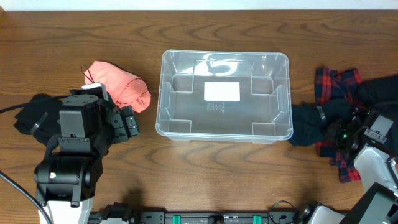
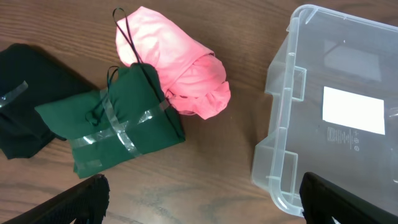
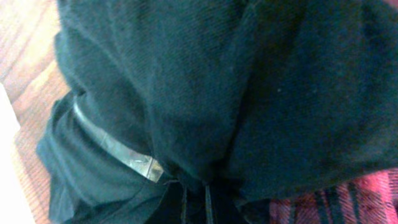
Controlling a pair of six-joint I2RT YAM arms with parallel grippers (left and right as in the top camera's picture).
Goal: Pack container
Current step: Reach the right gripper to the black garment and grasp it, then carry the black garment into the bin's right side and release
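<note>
Clear container [image 1: 165, 99] mid-frame on the table [image 1: 211, 177], pink bundle [image 1: 121, 84] left of it, my left pincer [image 1: 129, 122] below that, plaid cloth [image 1: 336, 81] far right.

Both arms on my feed: black housings, white lower links

My left arm [image 1: 73, 140] reads as boxy black casings under a grey top block [image 1: 87, 99], a green light [image 1: 53, 176] glowing low on it, white shell beneath, and a thin black cable [image 1: 18, 190] curling off its side. My right arm [image 1: 373, 158] matches: grey cap, white link, its own green light [image 1: 344, 135]. On the left wrist camera, my left jaws show as two matte black wedges.
</note>
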